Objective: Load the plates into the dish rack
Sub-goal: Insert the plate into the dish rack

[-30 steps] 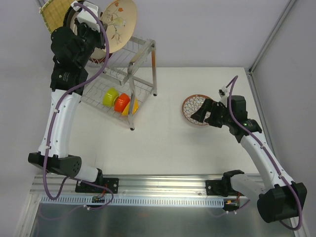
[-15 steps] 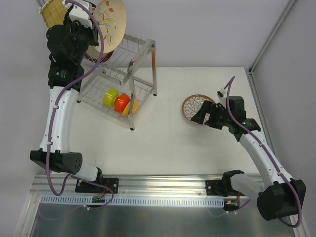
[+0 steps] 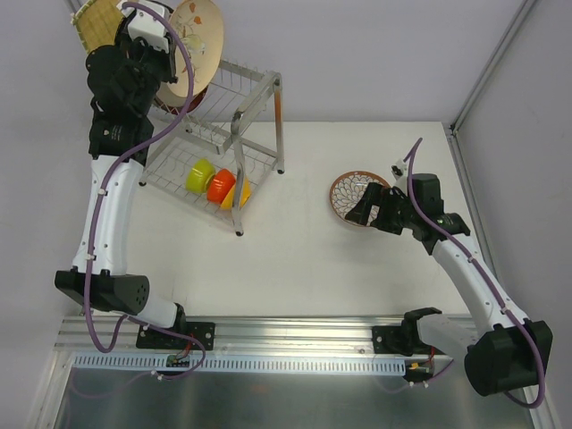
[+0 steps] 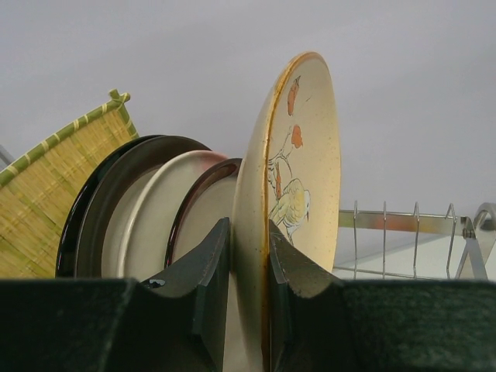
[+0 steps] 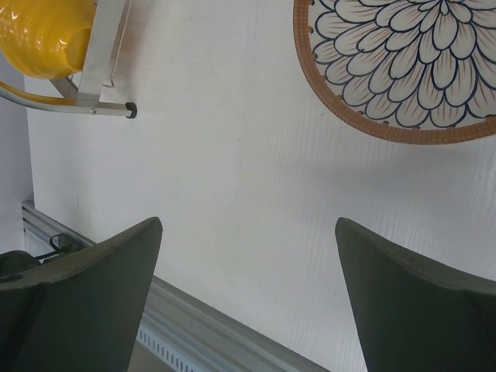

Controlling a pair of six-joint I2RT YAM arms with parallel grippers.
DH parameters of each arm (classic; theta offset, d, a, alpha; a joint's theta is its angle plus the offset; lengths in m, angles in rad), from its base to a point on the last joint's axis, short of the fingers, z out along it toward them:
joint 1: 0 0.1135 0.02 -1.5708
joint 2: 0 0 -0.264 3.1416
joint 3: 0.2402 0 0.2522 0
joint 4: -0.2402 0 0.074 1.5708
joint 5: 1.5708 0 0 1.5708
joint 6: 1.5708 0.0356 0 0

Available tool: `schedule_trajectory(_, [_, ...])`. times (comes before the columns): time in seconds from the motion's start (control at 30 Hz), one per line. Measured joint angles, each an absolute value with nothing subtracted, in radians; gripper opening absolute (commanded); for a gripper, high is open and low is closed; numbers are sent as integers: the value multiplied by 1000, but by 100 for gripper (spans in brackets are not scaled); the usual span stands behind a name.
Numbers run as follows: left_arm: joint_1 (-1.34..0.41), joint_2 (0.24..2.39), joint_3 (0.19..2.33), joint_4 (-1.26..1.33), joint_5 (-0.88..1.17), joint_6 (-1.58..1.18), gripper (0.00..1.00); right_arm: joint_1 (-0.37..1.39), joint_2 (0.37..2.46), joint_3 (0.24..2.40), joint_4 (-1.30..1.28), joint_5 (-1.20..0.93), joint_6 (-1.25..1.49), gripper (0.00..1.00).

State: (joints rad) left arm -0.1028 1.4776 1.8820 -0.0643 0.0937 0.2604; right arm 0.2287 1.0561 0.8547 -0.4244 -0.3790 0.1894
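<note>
**Left arm** (image 3: pixel 105 210), white links, black joints: rises steeply from its base and reaches to the far left.
**Left hand** (image 4: pixel 248 260): two dark fingers (image 4: pixel 203 267) pinched together on the lower rim of an upright round cream plate with floral painting (image 4: pixel 306 147).
**Right arm** (image 3: pixel 474 273), same build: stretched forward and inward, held low.
**Right hand** (image 5: pixel 248 225): fingers spread wide, hovering above the white tabletop (image 3: pixel 295 259).
</note>
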Motion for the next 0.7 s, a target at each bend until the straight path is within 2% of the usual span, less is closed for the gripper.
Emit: schedule_trajectory(0.7, [-90, 1480, 1816, -49, 173, 281, 0, 229, 1064, 855, -424, -380, 182, 99])
